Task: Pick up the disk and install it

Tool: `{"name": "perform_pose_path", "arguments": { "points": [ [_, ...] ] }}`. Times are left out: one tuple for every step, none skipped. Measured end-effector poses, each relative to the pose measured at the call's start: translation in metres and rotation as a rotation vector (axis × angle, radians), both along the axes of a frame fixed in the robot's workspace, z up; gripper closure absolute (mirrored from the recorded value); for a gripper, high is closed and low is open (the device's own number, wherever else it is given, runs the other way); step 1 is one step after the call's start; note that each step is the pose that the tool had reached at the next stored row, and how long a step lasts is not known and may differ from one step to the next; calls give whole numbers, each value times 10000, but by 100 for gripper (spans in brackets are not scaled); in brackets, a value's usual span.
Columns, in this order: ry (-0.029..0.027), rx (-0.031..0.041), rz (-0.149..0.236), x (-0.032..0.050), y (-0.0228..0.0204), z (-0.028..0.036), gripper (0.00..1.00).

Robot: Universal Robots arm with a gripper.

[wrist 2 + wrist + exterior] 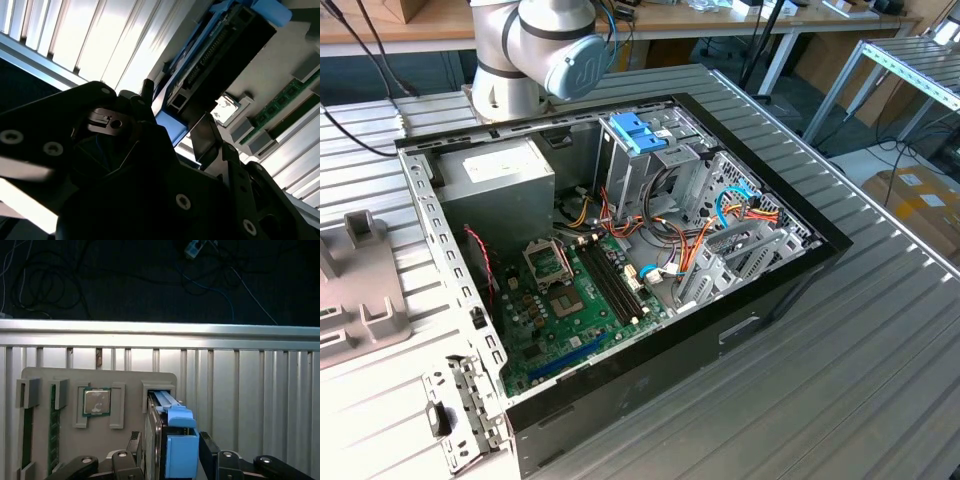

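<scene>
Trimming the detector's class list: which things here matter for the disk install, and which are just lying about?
Job:
disk
gripper at the disk
computer case, open

Lying about:
processor chip
memory sticks
both in the grey holder

**Exterior view.** A high, oblique vantage set well back. It looks down across the ribbed metal table (880, 330) onto the open computer case (620, 250). The arm's base (535, 55) stands at the far side, and a grey fixture tray (360, 300) lies at the exterior view's left.

**First wrist view.** The camera sits just behind the gripper (171, 440) and looks along it over the tray (100, 382) to the table slats and the dark floor (125, 280) beyond.

**Second wrist view.** Closer still, it looks obliquely past the gripper's black housing.

**Overlap.** Both wrist views share the disk (180, 417) (220, 55), the processor chip (96, 401) (227, 110) and a memory stick (53, 430) (280, 102). All three views share the table.
</scene>
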State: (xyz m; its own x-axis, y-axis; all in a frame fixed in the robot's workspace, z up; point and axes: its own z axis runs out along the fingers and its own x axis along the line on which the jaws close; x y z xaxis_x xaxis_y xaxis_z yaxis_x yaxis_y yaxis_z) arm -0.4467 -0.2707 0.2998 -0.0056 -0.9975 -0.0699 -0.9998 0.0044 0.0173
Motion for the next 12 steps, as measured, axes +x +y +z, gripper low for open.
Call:
{"name": "perform_pose_path", "arguments": {
  "points": [
    [-1,1,-62,-3,2,-3,43],
    [1,0,-171,-9,3,-5,43],
    [0,0,-248,-14,5,-8,43],
    [-1,0,-308,-16,7,-11,43],
    [1,0,-362,-17,8,-11,43],
    [2,0,-381,-17,8,-12,43],
    [0,0,-386,-18,8,-13,43],
    [1,0,-387,-18,9,-13,43],
    [0,0,-388,-18,9,-13,43],
    [0,0,-388,-18,9,-13,43],
    [0,0,-388,-18,9,-13,43],
    [0,0,-389,-18,9,-14,43]
  ]
}}
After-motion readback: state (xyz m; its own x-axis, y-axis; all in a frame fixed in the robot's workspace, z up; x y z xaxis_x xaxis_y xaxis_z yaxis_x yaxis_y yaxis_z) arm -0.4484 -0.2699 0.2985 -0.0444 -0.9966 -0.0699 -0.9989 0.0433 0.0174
